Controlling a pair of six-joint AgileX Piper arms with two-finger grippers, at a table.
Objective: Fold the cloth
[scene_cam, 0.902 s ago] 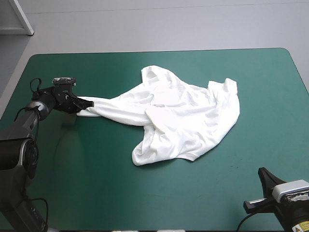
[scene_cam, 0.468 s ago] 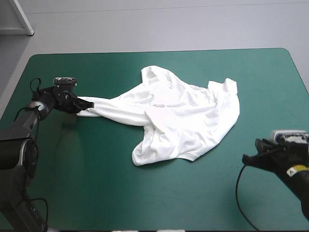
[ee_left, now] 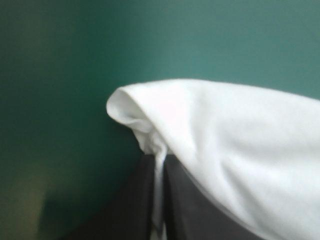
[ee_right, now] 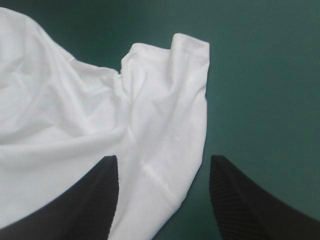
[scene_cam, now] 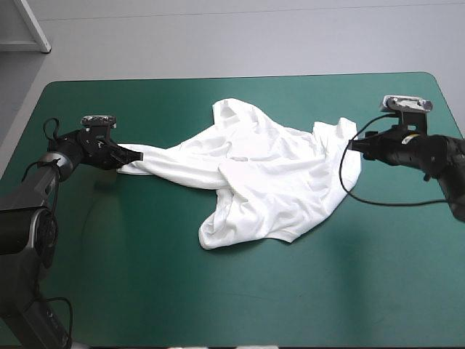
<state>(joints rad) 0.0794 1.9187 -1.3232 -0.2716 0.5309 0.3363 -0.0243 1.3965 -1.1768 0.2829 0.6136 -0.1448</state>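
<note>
The white T-shirt (scene_cam: 269, 174) lies crumpled across the middle of the teal-green table, one part drawn out in a strip toward the left. My left gripper (scene_cam: 133, 155) is shut on the end of that strip; in the left wrist view the T-shirt (ee_left: 230, 145) bulges out over the pinched black fingers (ee_left: 135, 200). At the T-shirt's right side my right gripper (scene_cam: 354, 145) stands open high above the cloth. In the right wrist view a sleeve of the T-shirt (ee_right: 165, 100) lies ahead of and between its spread fingers (ee_right: 100, 190).
Bare teal-green cover (scene_cam: 218, 291) stretches along the near side of the table and beyond the T-shirt toward the far edge. A white board edge (scene_cam: 33, 25) shows past the table's far left corner.
My right arm has swung from the near right corner up to the T-shirt's right edge, and its fingers have spread apart. The left gripper and the T-shirt have stayed put.
</note>
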